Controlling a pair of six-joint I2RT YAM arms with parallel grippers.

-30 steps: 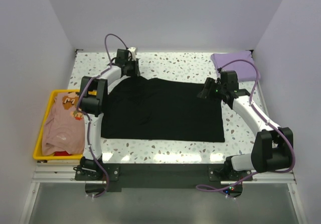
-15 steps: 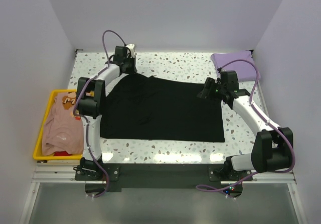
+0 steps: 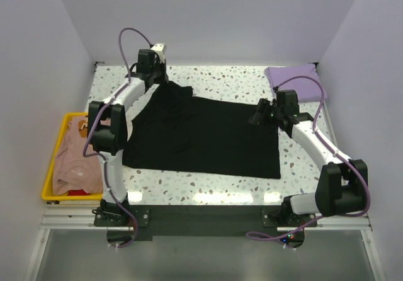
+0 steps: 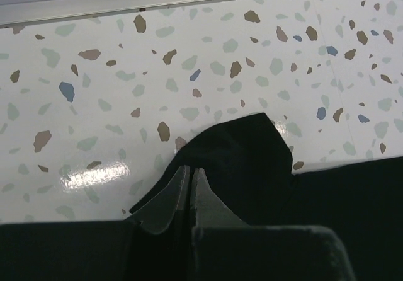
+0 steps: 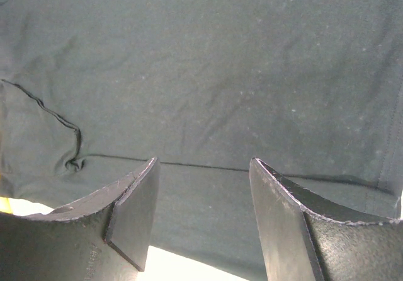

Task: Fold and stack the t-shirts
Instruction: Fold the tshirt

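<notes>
Top external view. ASKER: What is laid out?
DESCRIBER: A speckled table [image 3: 239,79] fills the middle of the frame. A black shirt [image 3: 208,139] lies spread across its centre, mostly flat. A folded purple shirt [image 3: 293,79] sits at the upper right. A peach shirt [image 3: 79,161] lies heaped in a yellow tray [image 3: 47,189] at the left edge.
ASKER: Where are the arms?
DESCRIBER: The left gripper [image 3: 161,78] is at the upper left of the black shirt, where the cloth rises to a peak. In the left wrist view its fingers [image 4: 167,202] are pressed together with a black corner pinched between them, above bare table. The right gripper [image 3: 263,112] is at the shirt's right edge, middle right of the frame. In the right wrist view its fingers [image 5: 132,212] stand well apart over flat black cloth with a hem seam. They hold nothing, and I cannot tell whether they touch it.
ASKER: Which step is this?
DESCRIBER: I judge it the start of folding the black shirt: one corner is gripped and no fold is made yet. The purple one looks done, and the peach one waits.
ASKER: What does the next move need?
DESCRIBER: Probably the left gripper opening, so its corner is let go. Thin cloth may slip or bunch if only one side is pulled.
</notes>
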